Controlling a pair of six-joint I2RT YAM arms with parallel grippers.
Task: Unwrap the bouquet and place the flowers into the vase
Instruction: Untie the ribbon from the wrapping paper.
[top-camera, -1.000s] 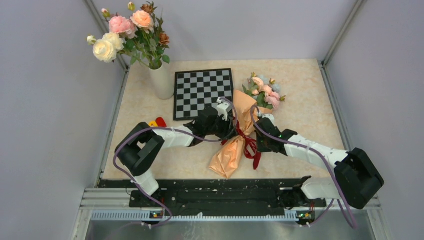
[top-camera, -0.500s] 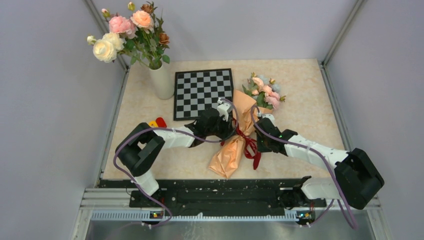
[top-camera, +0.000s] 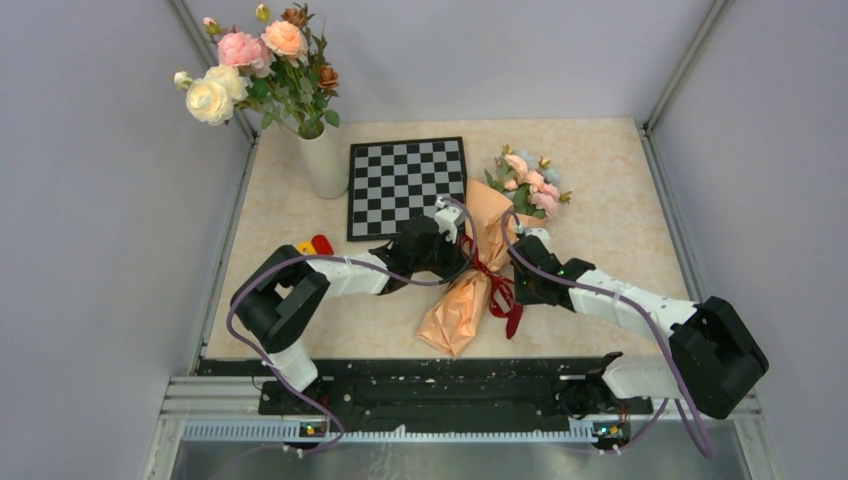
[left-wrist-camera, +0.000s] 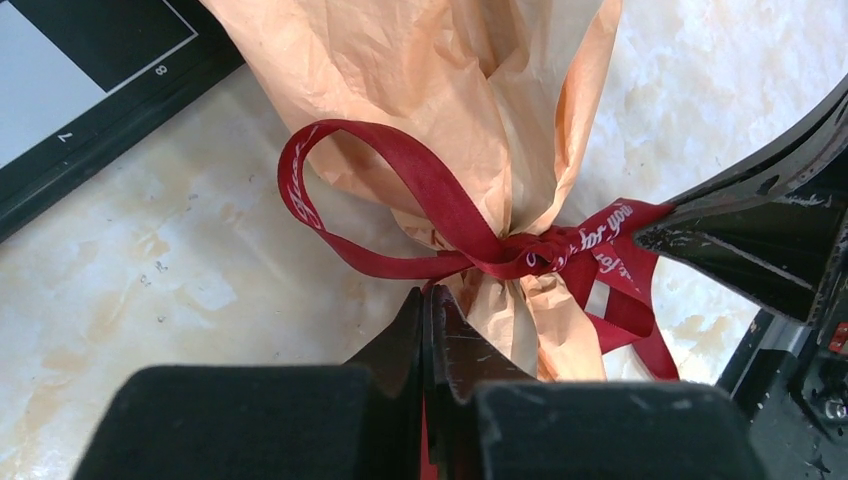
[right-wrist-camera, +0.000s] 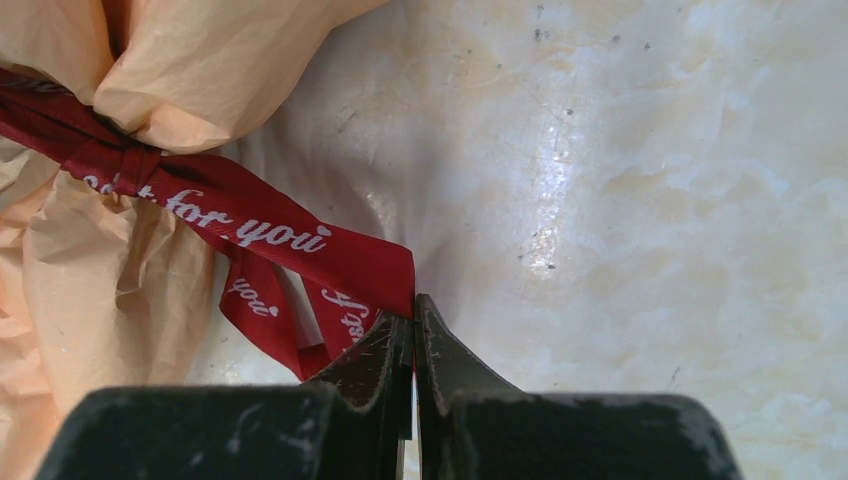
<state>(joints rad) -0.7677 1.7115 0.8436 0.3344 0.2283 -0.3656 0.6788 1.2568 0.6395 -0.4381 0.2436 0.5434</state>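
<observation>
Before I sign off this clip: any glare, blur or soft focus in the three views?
Top external: even, soft light, bouquet sharp, only faint shadows. Left wrist: ribbon crisp; the left end effector is dark, and its body nearest the lens looks slightly soft. Right wrist: bright sheen on the table, ribbon lettering legible.

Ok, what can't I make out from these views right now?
- Left wrist view: whether the shut left gripper pinches any ribbon; its own fingers cover that spot.
- Every view: stems of the flowers, wrapped inside the bouquet paper.
- Top view: free room in the vase; the roses fill its mouth.
- Right wrist view: the ribbon's lettering, cut off by the left edge and folds.
</observation>
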